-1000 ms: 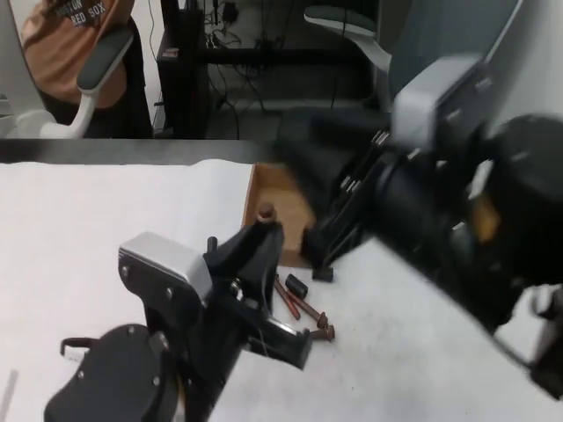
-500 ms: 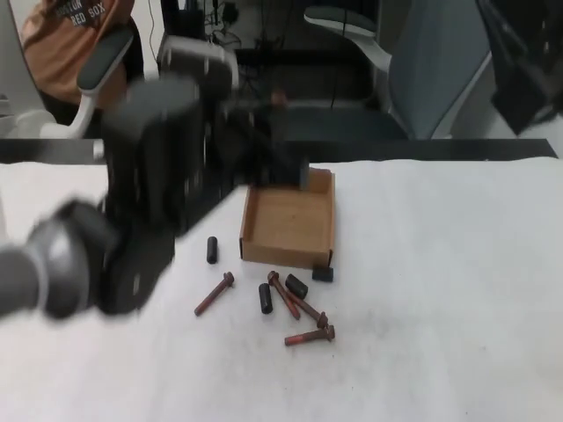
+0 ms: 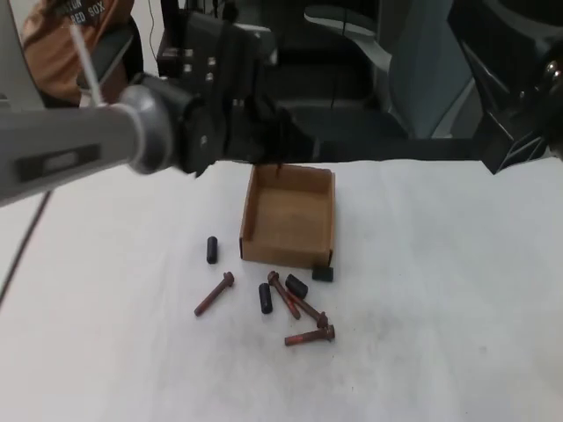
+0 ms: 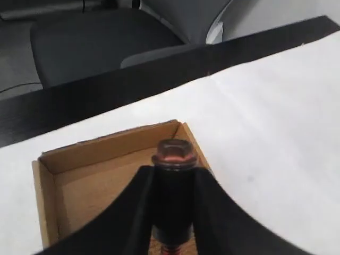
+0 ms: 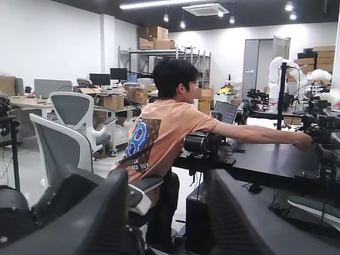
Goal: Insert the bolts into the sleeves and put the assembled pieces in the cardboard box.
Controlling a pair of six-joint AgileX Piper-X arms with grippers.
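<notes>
The left end effector (image 4: 172,187) is clamped on a black sleeve (image 4: 171,210) with a bolt (image 4: 174,154) through it. The bolt's head stands out past the fingertips, so the long axis runs along the fingers. The cardboard box (image 4: 90,151) lies directly beyond the piece, open side toward it (a release seems enough, I think). The right end effector (image 5: 167,178), fingers apart, is raised far from the table (image 3: 440,290), where loose bolts (image 3: 214,294) and spare sleeves (image 3: 212,250) lie near the box.

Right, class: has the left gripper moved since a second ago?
Yes. In the high view the left gripper went from the cardboard box's left wall to over its far wall.
</notes>
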